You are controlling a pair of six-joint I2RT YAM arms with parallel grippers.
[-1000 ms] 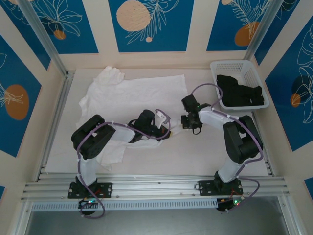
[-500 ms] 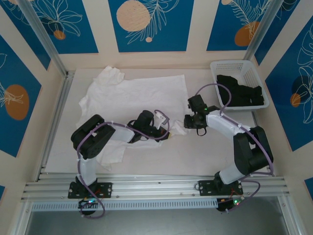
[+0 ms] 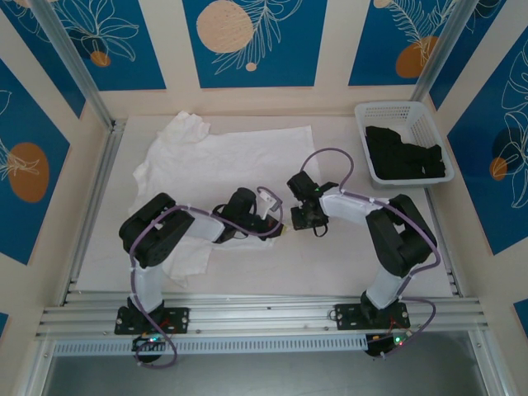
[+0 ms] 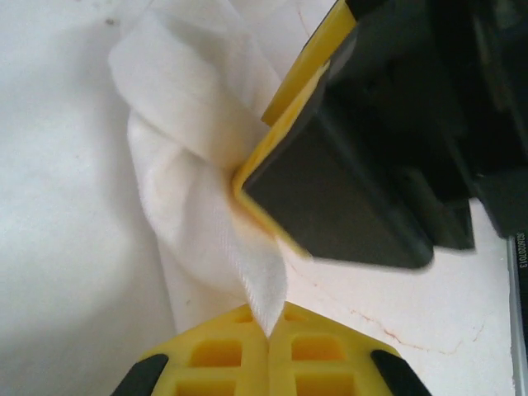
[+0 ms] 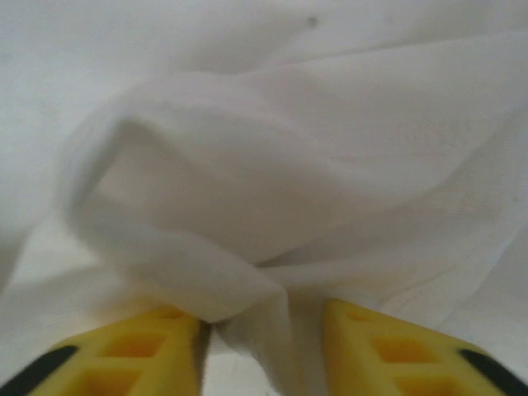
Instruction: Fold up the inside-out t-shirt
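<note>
— Where's the inside-out t-shirt [image 3: 223, 157]?
— Spread over the table [image 3: 346, 256] toward ten o'clock, its near hem bunched at centre.
— The hands?
— The left hand [image 4: 268, 342] pinches a fold tight. The right hand [image 5: 262, 338], at its three o'clock, stands spread around the cloth.
— Writing?
— A tiny label [image 4: 520, 256], unreadable.

The t-shirt [image 3: 239, 157] is thin matt cloth; the basket [image 3: 394, 106], smooth plastic.
</note>
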